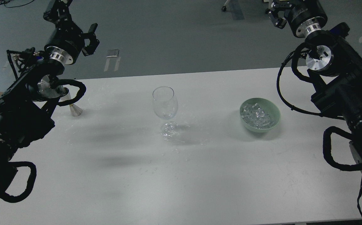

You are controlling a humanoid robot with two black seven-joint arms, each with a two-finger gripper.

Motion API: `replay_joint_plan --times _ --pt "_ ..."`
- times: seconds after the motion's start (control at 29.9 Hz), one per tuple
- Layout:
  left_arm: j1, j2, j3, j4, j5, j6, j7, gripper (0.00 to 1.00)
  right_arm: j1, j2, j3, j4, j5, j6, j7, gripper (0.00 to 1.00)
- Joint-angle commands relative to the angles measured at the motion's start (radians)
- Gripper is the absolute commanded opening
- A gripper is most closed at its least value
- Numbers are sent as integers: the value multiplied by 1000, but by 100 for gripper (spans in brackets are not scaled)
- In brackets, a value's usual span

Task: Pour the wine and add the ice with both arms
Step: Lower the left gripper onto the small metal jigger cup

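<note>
Both my pincers, left [91, 37] and right [276, 14], are raised high above the table; the left is open, the right's grip state I cannot tell. Wine glass [165, 103] and ice [257, 115] bowl [274, 116] stand apart on open tabletop between them.

Both arms [27, 93] raised high at the sides, the left holding nothing, the right's grip state unclear.

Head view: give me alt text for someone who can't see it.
An empty wine glass stands mid-table, a green bowl of ice to its right. Both arms are raised, left gripper holding nothing and right gripper in a grip state that can't be made out.
</note>
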Motion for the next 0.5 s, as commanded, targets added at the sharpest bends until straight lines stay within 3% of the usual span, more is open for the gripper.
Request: replay_joint_plan --times 0.0,0.47 --pt "-3 -2 -3 -3 -2 1 -1 98 4 -1 0 0 0 -1 0 100" --pt "4 -19 -4 6 -4 -4 13 98 -9 -21 -5 0 -2 -1 -11 100"
